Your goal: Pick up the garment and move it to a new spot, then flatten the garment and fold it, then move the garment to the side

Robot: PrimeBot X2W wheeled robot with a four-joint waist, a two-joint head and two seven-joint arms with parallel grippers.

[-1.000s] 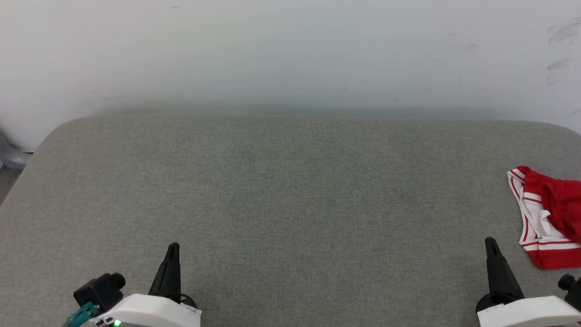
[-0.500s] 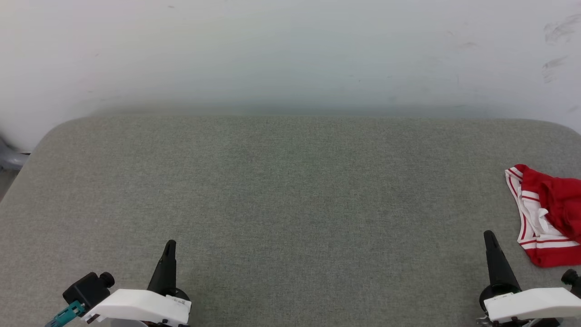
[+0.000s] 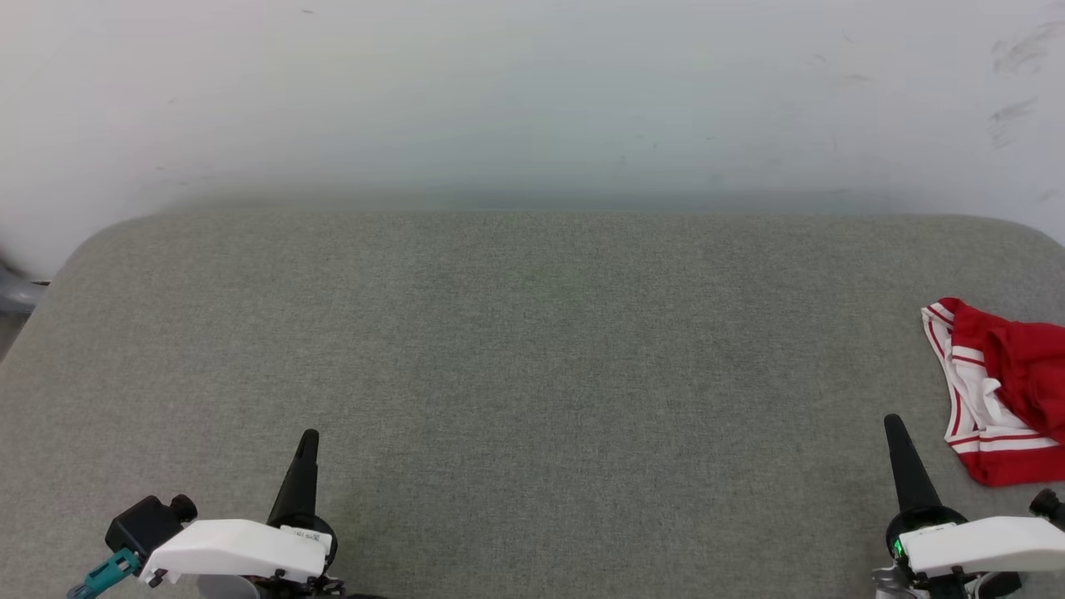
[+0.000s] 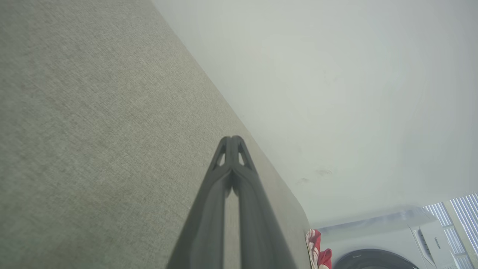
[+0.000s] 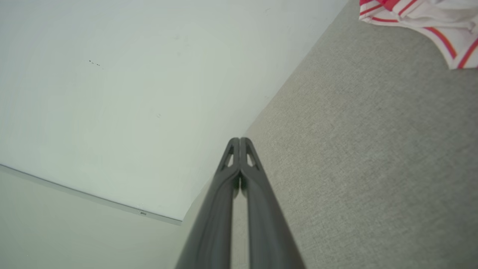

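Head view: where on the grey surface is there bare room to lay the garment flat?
The middle of the grey surface is bare, from the left gripper across to the right gripper and back to the wall. The crowded spot is the right edge, where the garment lies crumpled.

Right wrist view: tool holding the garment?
No, the right tool is shut on nothing; the garment lies apart on the grey surface.
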